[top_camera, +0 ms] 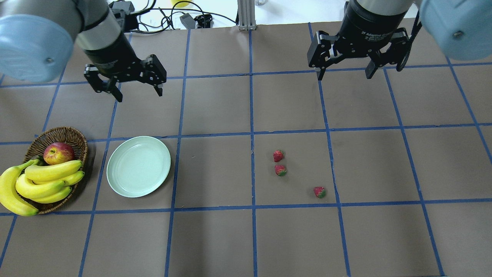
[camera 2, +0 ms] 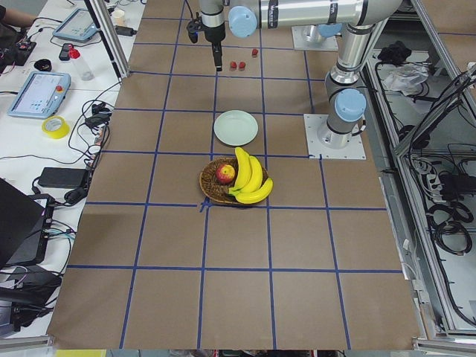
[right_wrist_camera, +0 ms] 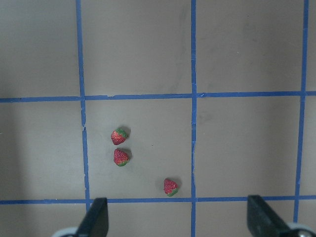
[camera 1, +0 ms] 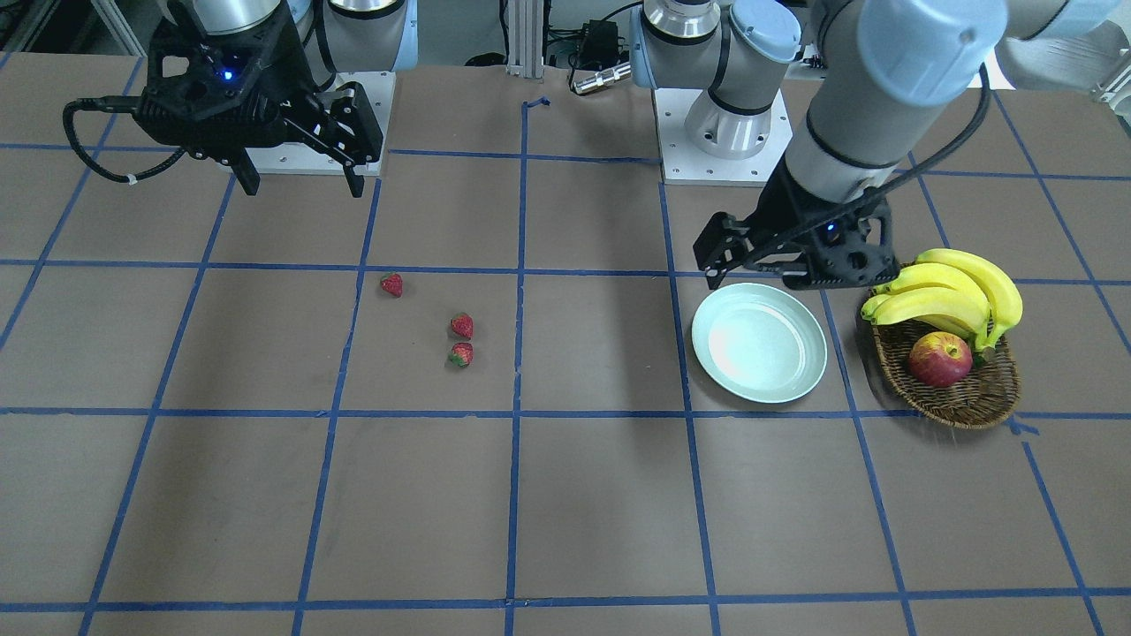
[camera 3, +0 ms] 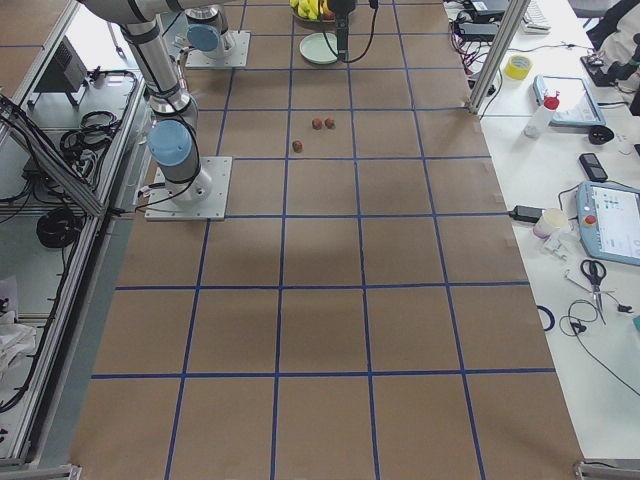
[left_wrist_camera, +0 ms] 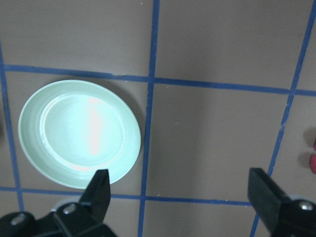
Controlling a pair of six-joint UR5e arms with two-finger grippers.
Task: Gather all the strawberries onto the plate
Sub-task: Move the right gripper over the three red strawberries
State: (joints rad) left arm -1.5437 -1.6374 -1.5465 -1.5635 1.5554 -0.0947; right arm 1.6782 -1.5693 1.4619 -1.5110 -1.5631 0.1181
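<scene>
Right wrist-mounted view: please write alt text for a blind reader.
Three small red strawberries with green tops lie on a brown table with blue tape lines, two close together, one apart. The open right gripper hovers above them.

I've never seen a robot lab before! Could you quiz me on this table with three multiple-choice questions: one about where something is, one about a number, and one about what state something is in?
1. The plate is:
A. empty
B. holding fruit
C. upside down

2. How many strawberries are there?
A. one
B. five
C. three

3. The strawberries lie:
A. on the plate
B. on the brown table
C. in a cup

Answers:
1 A, its pale inside shows bare.
2 C, three small red fruits show, two close together and one apart.
3 B, all three rest on the tabletop, well away from the plate.
</scene>
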